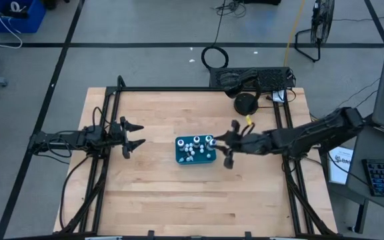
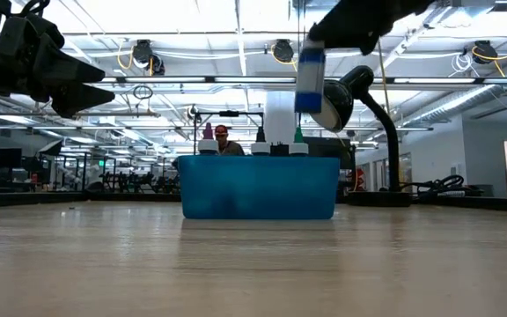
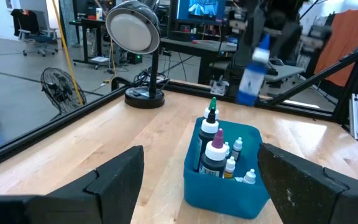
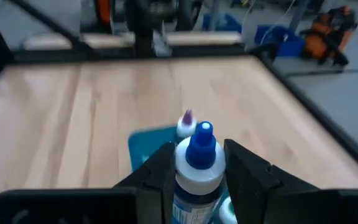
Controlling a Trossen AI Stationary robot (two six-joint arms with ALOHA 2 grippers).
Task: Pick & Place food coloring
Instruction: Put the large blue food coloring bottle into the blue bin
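Note:
The teal tray (image 1: 179, 157) stands at the table's middle, with several white-capped food coloring bottles (image 3: 215, 151) upright inside it. My right gripper (image 1: 227, 145) hangs just right of the tray, shut on a blue food coloring bottle (image 2: 309, 77) in the air above the tray's right end. The right wrist view shows this bottle's blue tip and white cap (image 4: 199, 163) between my fingers. My left gripper (image 1: 133, 135) waits open and in the air, left of the tray, its fingers (image 3: 114, 180) pointing at it. My right gripper pinches the blue bottle between its two fingers (image 4: 159, 171), on the white cap (image 4: 197, 177). The fingers reach in from the table's right side. The bottle is lifted clear, roughly upright, with its tip above the fingers.
A black round lamp on a stand (image 3: 133, 28) sits at the far edge, right of centre, with cables (image 1: 259, 80) behind it. Black frame rails (image 1: 105, 120) run along the table's sides. Bare wood lies all around the tray.

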